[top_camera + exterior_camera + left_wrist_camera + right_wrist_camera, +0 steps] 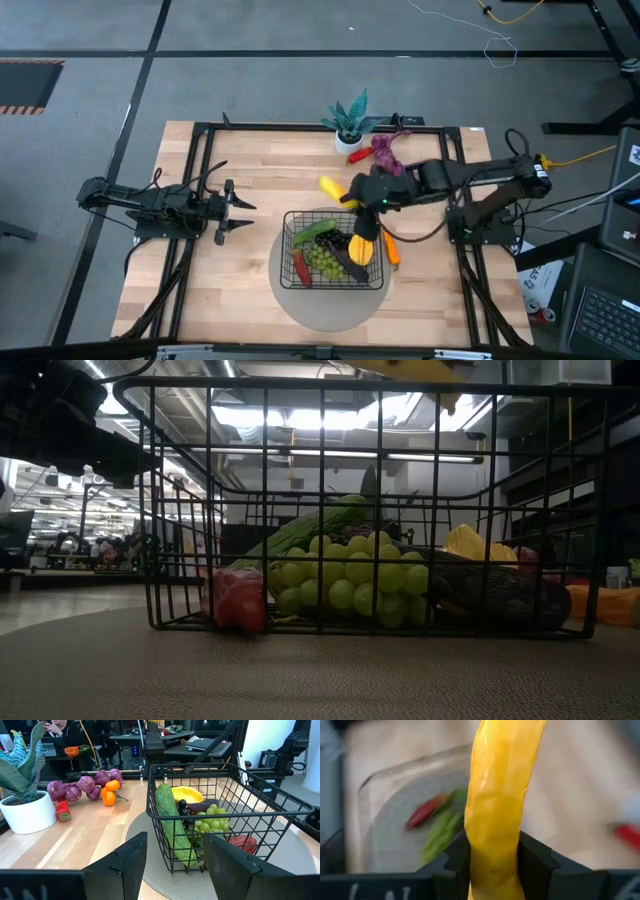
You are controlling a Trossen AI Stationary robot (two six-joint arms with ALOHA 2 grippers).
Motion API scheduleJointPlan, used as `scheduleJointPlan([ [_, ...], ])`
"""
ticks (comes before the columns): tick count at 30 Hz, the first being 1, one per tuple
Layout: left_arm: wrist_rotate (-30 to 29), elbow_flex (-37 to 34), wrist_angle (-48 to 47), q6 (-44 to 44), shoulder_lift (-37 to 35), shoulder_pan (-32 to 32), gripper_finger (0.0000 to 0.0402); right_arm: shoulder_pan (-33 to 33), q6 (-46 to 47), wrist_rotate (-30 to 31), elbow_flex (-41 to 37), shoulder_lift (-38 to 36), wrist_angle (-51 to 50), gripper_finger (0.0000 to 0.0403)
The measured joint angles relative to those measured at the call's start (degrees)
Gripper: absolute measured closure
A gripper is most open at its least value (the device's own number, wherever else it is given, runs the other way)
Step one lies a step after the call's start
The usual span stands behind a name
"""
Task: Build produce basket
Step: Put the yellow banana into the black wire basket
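The black wire basket (290, 222) stands on a round grey disc (325, 305). It holds a cucumber (170, 817), green grapes (345, 580), a dark eggplant (352, 266), a red piece (238, 600) and a yellow piece (364, 243). My right gripper (352, 194) is just beyond the basket's far rim, shut on a yellow banana (331, 186). My left gripper (238, 210) is open and empty, left of the basket. A carrot (392, 250) lies on the table by the basket's right side. My right gripper pinches the banana between its two fingers (457, 857), on two opposite sides of its body (492, 852). The fingers come steeply down from the table's right and lie along the banana, which sticks out ahead of them. The banana is lifted clear of table and basket.
A potted plant in a white pot (350, 125) stands at the far edge. A purple lumpy string (386, 152), a small orange (111, 785) and a red pepper (357, 157) lie beside it. There is bare table left of and in front of the disc.
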Motion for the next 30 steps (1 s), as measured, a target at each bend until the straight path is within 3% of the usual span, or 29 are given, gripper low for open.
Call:
scheduleJointPlan([
  [3,0.0,0.0,0.0,0.0,0.0,0.0,0.0214,-0.7,-3.0,-11.9,-2.1,0.0,0.3,0.0276],
  [7,0.0,0.0,0.0,0.0,0.0,0.0,0.0214,-0.1,-5.5,-17.6,-5.3,0.0,4.9,0.0276],
  [15,0.0,0.0,0.0,0.0,0.0,0.0,0.0214,2.6,-3.9,-17.9,-12.7,0.1,14.2,0.0272],
  [25,0.0,0.0,0.0,0.0,0.0,0.0,0.0214,2.8,-3.1,-17.9,-12.8,0.1,18.0,0.0251],
  [30,0.0,0.0,0.0,0.0,0.0,0.0,0.0214,2.9,-7.4,-17.5,-12.8,0.1,18.5,0.0250],
])
